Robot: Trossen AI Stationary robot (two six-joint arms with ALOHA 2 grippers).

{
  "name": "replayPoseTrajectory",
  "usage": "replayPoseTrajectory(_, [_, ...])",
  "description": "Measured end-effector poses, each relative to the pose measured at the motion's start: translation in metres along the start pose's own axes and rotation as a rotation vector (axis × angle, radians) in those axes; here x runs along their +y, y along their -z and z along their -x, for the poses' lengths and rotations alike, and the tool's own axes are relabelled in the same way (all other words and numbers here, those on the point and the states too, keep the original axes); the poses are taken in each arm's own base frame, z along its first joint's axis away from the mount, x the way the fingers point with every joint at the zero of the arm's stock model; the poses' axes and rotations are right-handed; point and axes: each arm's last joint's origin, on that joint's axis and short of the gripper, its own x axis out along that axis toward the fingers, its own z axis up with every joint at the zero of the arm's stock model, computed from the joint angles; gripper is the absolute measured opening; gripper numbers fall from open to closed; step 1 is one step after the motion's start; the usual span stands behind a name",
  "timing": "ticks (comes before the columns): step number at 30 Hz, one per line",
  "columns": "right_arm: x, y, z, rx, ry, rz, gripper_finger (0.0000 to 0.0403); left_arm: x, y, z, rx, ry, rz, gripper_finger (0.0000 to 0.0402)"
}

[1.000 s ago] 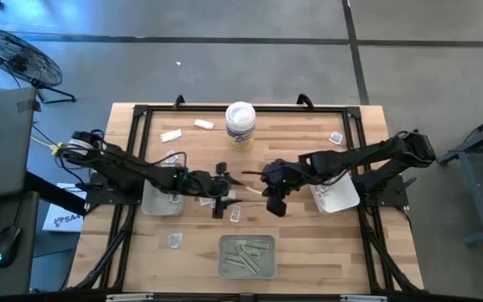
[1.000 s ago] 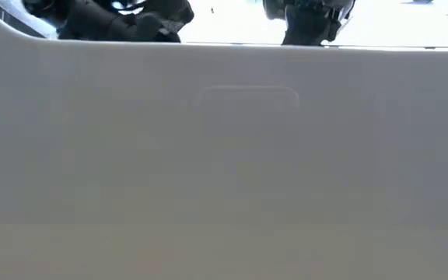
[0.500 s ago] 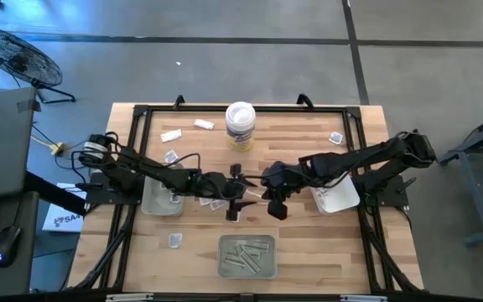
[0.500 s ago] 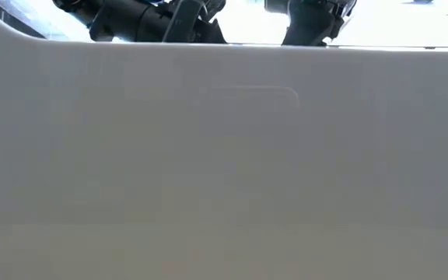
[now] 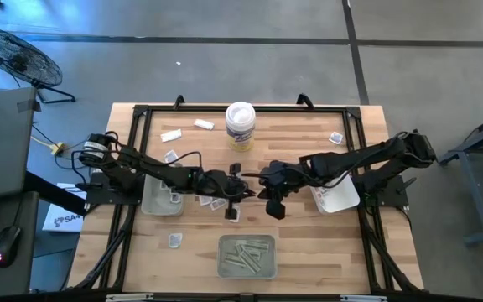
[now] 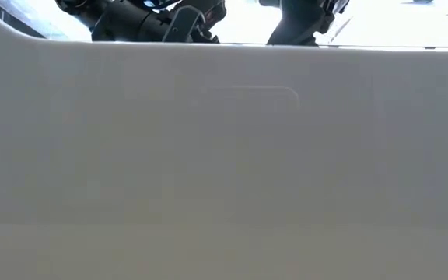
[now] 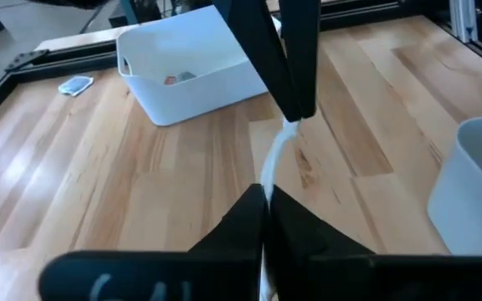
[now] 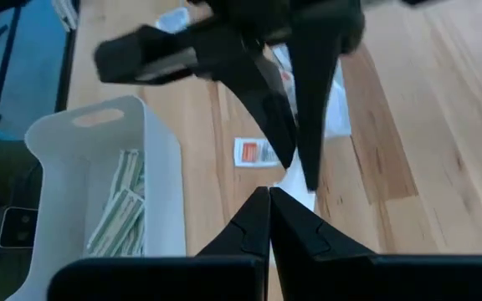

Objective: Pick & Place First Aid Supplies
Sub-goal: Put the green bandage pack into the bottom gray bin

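Observation:
A narrow white strip packet (image 7: 274,159) of the first aid supplies hangs above the table's middle between both grippers. My left gripper (image 7: 265,196) reaches in from the table's left and is shut on one end. My right gripper (image 8: 268,194) reaches in from the right and is shut on the other end. In the high view the two meet tip to tip, left gripper (image 5: 246,190) facing right gripper (image 5: 260,183). A red-print packet (image 8: 256,151) lies flat on the wood below them. My left gripper pinches the strip's one end (image 7: 268,182) between its two fingertips, coming from the table's left and slanting a little down. The strip is lifted clear of the table and runs on toward the other gripper. My right gripper pinches the strip's other end (image 7: 289,130) between its two fingertips, coming from the table's right and slanting down. That end is clear of the wood; in its own wrist view only a white scrap (image 8: 296,179) shows past the fingers.
A white tub (image 5: 240,124) stands at the far middle. Trays sit at the left (image 5: 159,201), at the right (image 5: 335,196) and near the front (image 5: 246,256), the front one holding strip wrappers. Loose packets (image 5: 171,135) lie about. A white wall (image 6: 224,155) blocks the low view.
My left gripper has gone toward the table's right, up to my right gripper, and has shut on the strip's free end. The strip stays lifted clear, now held at both ends.

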Motion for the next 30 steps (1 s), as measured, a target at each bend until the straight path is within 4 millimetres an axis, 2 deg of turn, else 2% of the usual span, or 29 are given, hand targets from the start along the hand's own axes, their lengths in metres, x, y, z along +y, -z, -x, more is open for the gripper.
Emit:
replayPoseTrajectory(5, [0.009, -0.003, 0.0, -0.054, -0.031, 0.083, 0.0, -0.001, 0.001, 0.001, 0.026, 0.004, -0.002, 0.0021])
replayPoseTrajectory(11, [0.017, -0.005, 0.002, -0.108, -0.052, 0.151, 0.0, -0.004, -0.004, 0.012, 0.043, 0.021, -0.012, 0.0003])
replayPoseTrajectory(19, [0.021, -0.012, 0.016, -0.175, -0.073, 0.224, 0.0001, -0.027, -0.021, 0.042, 0.05, 0.101, -0.047, 0.0001])
replayPoseTrajectory(24, [0.03, -0.015, 0.027, -0.244, -0.102, 0.309, 0.0001, -0.043, -0.019, 0.057, 0.126, 0.162, -0.024, 0.0001])
replayPoseTrajectory(30, [0.044, -0.007, 0.029, -0.247, -0.102, 0.36, 0.0001, -0.058, -0.029, 0.067, 0.131, 0.38, 0.109, 0.0])
